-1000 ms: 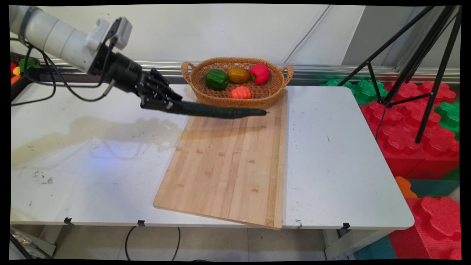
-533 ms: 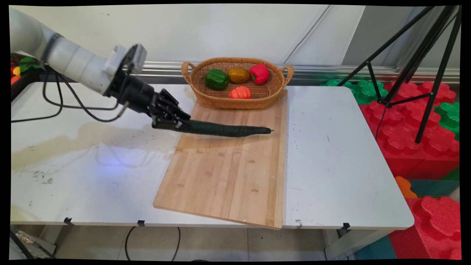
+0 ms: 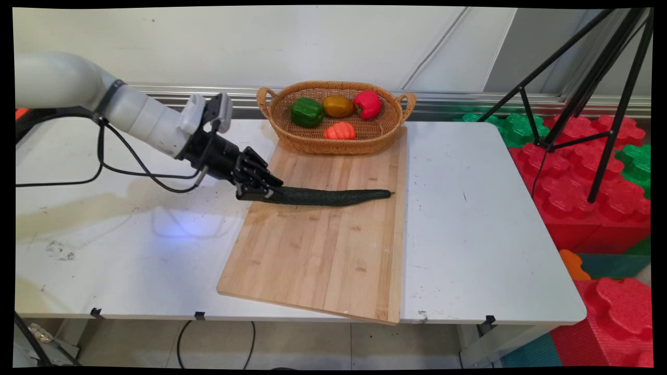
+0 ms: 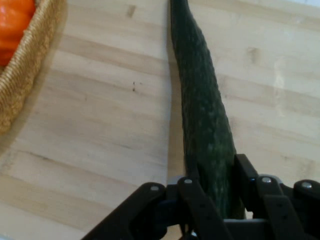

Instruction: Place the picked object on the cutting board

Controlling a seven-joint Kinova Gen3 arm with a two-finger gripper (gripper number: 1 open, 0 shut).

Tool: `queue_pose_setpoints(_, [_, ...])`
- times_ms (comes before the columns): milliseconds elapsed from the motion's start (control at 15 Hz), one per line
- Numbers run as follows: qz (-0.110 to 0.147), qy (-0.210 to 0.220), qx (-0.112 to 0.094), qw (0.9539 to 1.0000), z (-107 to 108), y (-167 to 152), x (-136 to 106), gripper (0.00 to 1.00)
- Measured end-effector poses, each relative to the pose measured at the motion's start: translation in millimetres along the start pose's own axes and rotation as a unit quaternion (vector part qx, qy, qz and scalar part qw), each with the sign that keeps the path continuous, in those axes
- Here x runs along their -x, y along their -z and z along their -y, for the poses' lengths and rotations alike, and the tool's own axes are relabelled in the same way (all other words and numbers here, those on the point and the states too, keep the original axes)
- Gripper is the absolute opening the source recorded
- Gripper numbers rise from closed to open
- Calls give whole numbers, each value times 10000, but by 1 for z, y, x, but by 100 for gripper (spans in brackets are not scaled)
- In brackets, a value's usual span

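Looks like a robot lab or test room w/ a mock kitchen setup, not a real kitchen. A white table [image 3: 469,219] sits against a plain panelled wall [image 3: 312,41], no counter fittings around it. A black tripod [image 3: 599,94] stands at the right. Big red & green foam blocks [image 3: 583,172] shaped like toy bricks are piled on the floor beside the table. Cables [image 3: 130,166] hang from the robot arm [image 3: 104,104]. The kitchen part is props: a wooden cutting board [image 3: 323,250] & a wicker basket [image 3: 338,143] holding 4 toy-looking vegetables [image 3: 338,112].
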Motion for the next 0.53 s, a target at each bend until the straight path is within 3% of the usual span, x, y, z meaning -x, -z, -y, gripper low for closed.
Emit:
queue_pose_setpoints(133, [28,8,-6,10000,1,-10,4,0])
queue_pose_setpoints(200, [38,1,-6,10000,2,-13,6,100])
queue_pose_setpoints(533, [43,-87,-18,10000,6,-19,8,100])
